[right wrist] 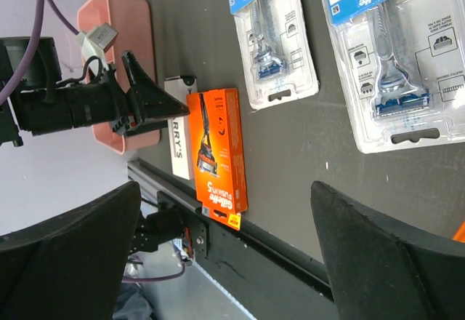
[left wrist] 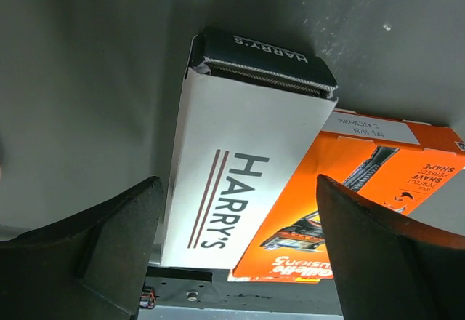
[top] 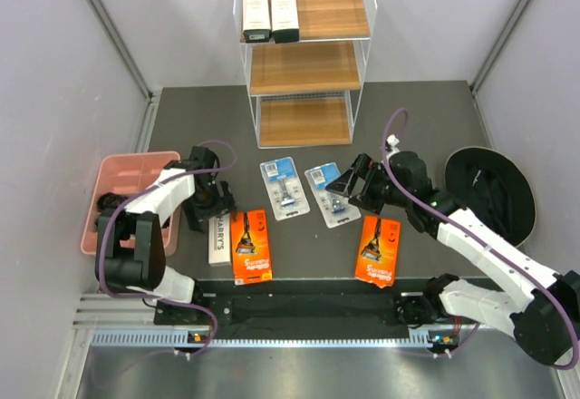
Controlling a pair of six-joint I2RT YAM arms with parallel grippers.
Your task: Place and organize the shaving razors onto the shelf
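The shelf (top: 304, 68) stands at the back centre, with two long white boxes (top: 256, 12) (top: 285, 12) side by side on the left of its top tier. The HARRY'S box (top: 218, 238) (left wrist: 232, 174) lies on the table with an orange card (top: 250, 246) (left wrist: 363, 204) against its right side. My left gripper (top: 207, 204) (left wrist: 238, 189) is open, just above the box's far end. Two blue blister packs (top: 285, 188) (top: 330, 195) lie mid-table and a second orange card (top: 378, 250) lies at the front right. My right gripper (top: 349, 181) (right wrist: 225, 189) is open and empty above the right blister pack (right wrist: 392, 51).
A pink compartment tray (top: 127, 168) sits at the left, close to my left arm. A black round object (top: 494, 190) lies at the right edge. A black rail (top: 308, 304) runs along the table's near edge. The shelf's middle and bottom tiers hold nothing.
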